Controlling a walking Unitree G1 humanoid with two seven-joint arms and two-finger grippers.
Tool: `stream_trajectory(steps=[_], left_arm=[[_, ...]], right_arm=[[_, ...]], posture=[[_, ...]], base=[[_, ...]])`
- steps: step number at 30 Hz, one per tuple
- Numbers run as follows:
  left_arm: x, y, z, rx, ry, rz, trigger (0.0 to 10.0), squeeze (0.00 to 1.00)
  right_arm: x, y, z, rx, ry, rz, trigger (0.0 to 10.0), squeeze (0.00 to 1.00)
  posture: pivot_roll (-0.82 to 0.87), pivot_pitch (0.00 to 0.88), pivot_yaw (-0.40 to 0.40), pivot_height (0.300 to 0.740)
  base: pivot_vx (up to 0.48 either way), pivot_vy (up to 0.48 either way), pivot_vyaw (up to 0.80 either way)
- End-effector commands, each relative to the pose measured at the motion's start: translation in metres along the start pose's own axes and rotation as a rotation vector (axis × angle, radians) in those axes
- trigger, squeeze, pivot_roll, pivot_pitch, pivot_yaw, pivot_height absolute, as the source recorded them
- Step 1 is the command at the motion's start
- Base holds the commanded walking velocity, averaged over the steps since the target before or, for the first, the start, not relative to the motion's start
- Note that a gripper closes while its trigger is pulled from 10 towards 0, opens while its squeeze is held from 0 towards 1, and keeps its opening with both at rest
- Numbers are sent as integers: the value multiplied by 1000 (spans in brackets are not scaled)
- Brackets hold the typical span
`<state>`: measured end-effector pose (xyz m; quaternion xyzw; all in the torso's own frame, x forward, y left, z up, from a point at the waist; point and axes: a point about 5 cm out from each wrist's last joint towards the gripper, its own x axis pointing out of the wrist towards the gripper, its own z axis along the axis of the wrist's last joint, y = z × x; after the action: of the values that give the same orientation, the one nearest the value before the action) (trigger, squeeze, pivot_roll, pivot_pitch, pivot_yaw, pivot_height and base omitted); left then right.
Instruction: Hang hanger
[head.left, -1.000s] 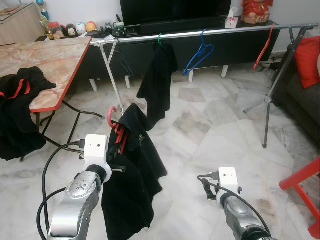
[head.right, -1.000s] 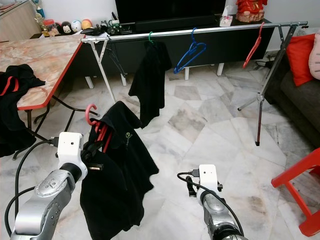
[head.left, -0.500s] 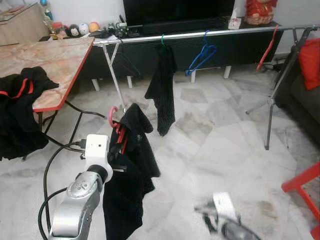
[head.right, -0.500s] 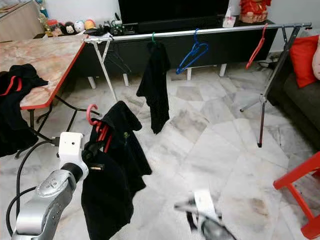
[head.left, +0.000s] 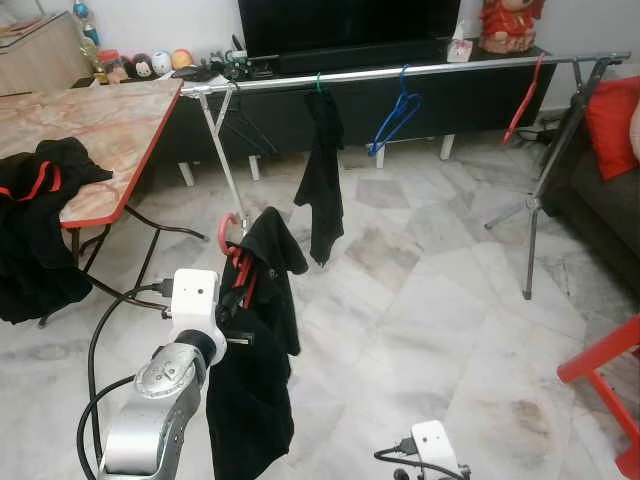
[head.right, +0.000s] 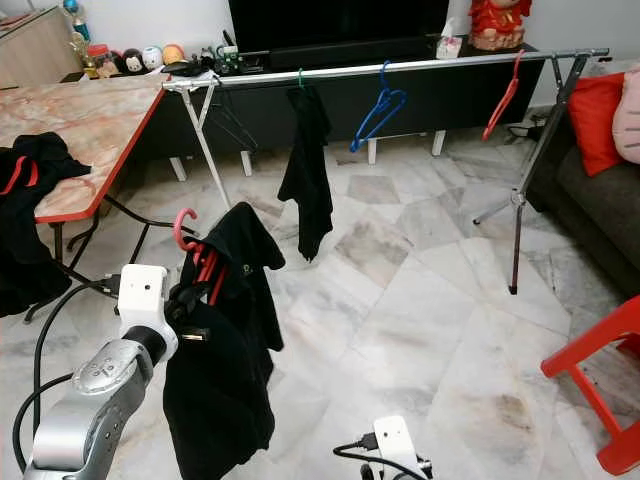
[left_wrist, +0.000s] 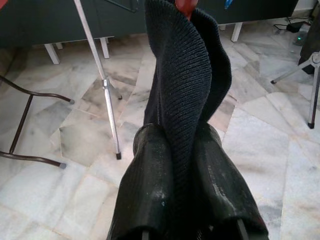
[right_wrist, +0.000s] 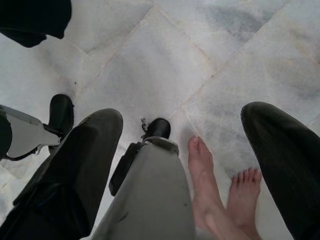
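My left gripper (head.left: 236, 303) is shut on a red hanger (head.left: 228, 226) with a black garment (head.left: 262, 340) draped over it, held upright above the floor. In the left wrist view the fingers (left_wrist: 150, 165) pinch black knit cloth (left_wrist: 185, 60). Ahead stands a silver clothes rail (head.left: 440, 68). On it hang a black garment on a green hanger (head.left: 323, 170), an empty blue hanger (head.left: 396, 108) and an empty red hanger (head.left: 526, 92). My right arm (head.left: 432, 450) hangs low; its gripper (right_wrist: 182, 117) is open, pointing down at the floor.
A marble-topped table with a red edge (head.left: 120, 125) stands to the left, with black clothes (head.left: 40, 200) piled on it. The rail's tripod leg (head.left: 530, 215), a dark sofa with a red cushion (head.left: 612, 110) and a red stool (head.left: 600, 365) are to the right. A person's bare feet (right_wrist: 210, 190) stand beside my right gripper.
My right arm has dropped to the bottom edge of the eye views. The held garment has swung and hangs narrower. The left gripper keeps its hold on the hanger.
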<state>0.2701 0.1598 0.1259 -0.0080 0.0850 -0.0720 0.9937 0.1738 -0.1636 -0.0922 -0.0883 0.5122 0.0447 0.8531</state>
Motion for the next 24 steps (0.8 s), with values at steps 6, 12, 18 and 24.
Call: stream_trajectory(steps=[6, 12, 18, 24], left_arm=[[-2, 0, 13, 20, -68, -6, 10000, 0], [-2, 0, 13, 19, -68, -8, 10000, 0], [-2, -1, 13, 25, -68, -17, 10000, 0], [-2, -1, 13, 28, -67, -18, 10000, 0]], right_arm=[[0, -3, 4, -7, -15, -1, 0, 0], [0, -3, 4, -3, -14, 0, 0, 0], [1, 2, 5, -10, 5, 11, 10000, 0], [1, 9, 11, 3, -24, 44, 0, 0]], posture=[[-12, 5, 73, 740], [-12, 5, 73, 740], [-7, 7, 77, 740], [-7, 7, 77, 740]], base=[[0, 0, 0], [0, 0, 0], [0, 0, 0], [0, 0, 0]])
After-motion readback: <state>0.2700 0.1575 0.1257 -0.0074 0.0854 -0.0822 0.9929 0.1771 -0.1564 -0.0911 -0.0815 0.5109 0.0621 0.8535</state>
